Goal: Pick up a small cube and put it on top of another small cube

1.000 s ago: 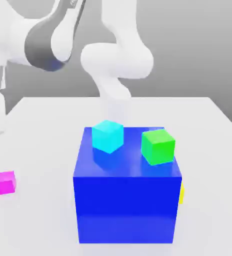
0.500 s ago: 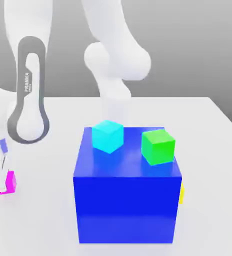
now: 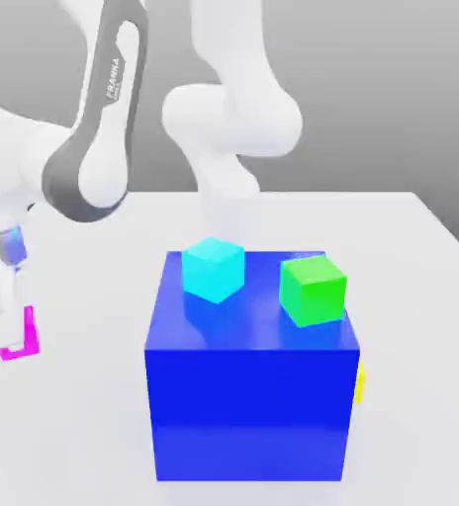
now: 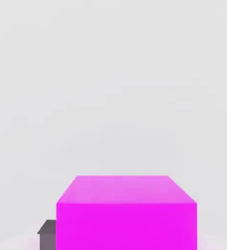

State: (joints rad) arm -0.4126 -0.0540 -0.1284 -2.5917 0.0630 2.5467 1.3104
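**Pink cube in the robot's grip beside the big blue block**

Exterior view: a glossy white Panda arm [image 3: 224, 109] with grey joint bands bends over a smooth pale bench [image 3: 412, 247]. The landmark is one large, shiny, deep-blue block [image 3: 251, 395], square-edged and mirror-smooth on top. Two small plain cubes stand on that top, apart from each other: one cyan cube [image 3: 213, 269] toward the exterior view's left and the bright green cube [image 3: 314, 289] toward the exterior view's right, each throwing a faint reflection into the blue surface. A sliver of one yellow cube [image 3: 359, 383] peeks out from behind the block's lower edge on the exterior view's right. Well off the block, at the exterior view's left, the gripper [image 3: 4, 311] points down with its jaws drawn narrow on the small magenta cube [image 3: 24, 336], of which only a thin strip and a bottom edge show past the finger, down near the bench.

Hand view: the magenta cube [image 4: 126, 215] shows as a flat-faced, matte, sharp-cornered solid seen from above, its top face paler than its front. One dark grey finger [image 4: 47, 235] stands against its side. Behind lies plain, untextured pale bench [image 4: 113, 73].
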